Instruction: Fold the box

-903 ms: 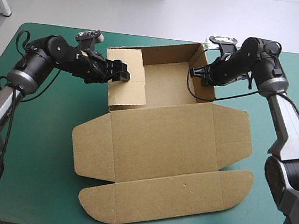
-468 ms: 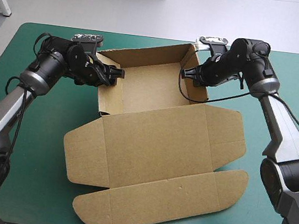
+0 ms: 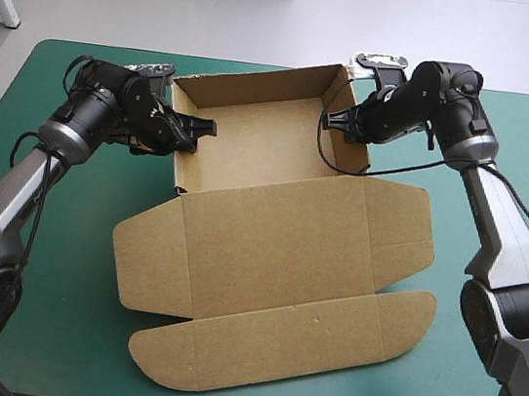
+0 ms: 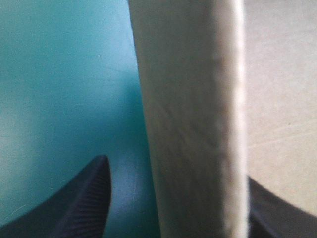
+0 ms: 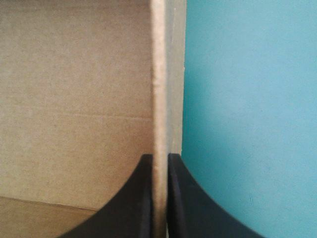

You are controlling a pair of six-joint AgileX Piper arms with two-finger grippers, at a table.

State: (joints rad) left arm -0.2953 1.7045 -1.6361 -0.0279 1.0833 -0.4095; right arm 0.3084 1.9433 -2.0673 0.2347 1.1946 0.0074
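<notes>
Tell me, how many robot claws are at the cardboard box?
2. The left gripper straddles the box's left wall, fingers apart; the right gripper is pinching its right wall.

Bright, even light, perhaps from overhead, soft shadow on the teal-green cover (image 4: 49, 99) beside the brown box (image 4: 193, 124) wall, by my left gripper (image 4: 177, 171).

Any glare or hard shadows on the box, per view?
High view: even light, no glare on the brown cardboard box. Left wrist view: its wall casts soft shade on the teal-green table cover. Right wrist view: the wall's outer face, clamped in the right gripper, sits in shade.
</notes>
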